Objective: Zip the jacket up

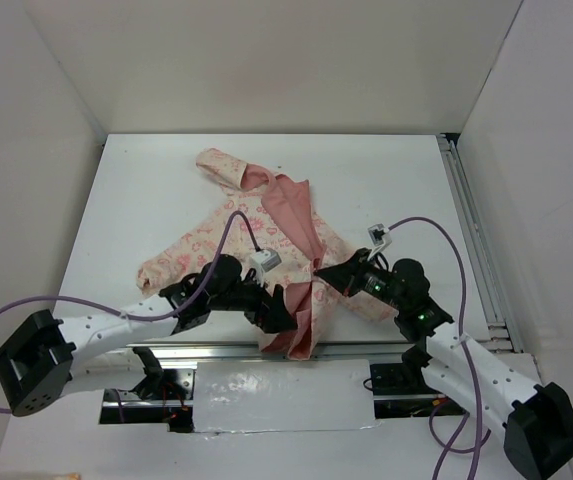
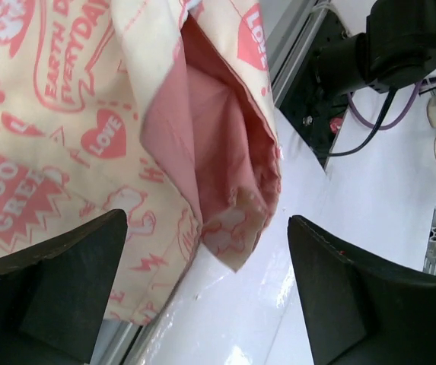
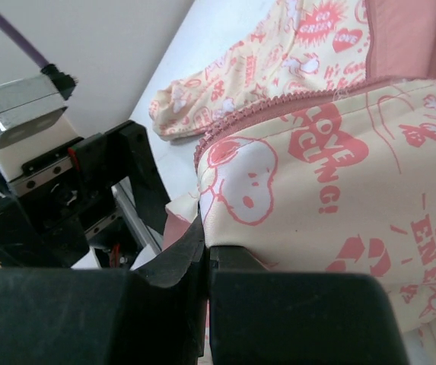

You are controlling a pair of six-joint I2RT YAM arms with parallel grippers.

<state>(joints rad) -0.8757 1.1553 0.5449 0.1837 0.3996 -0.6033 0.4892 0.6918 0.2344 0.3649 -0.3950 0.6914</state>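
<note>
The jacket (image 1: pixel 266 240) lies on the table (image 1: pixel 136 190), its long axis running from the hood (image 1: pixel 228 170) at the far end to the hem nearest my bases. The front is open and the salmon lining (image 1: pixel 288 205) shows. My left gripper (image 2: pixel 206 243) is spread wide around the jacket's bottom corner without touching it. My right gripper (image 3: pixel 206 255) is pressed together, pinching the jacket's other front panel at its hem.

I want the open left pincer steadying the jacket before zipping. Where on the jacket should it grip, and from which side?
Probably the bottom front corner of the jacket: it tapers to a thin free flap, pink lining showing, and lies between the fingers of the open left pincer. Approach from the robot's left, as aimed now, closing across the flap.
</note>
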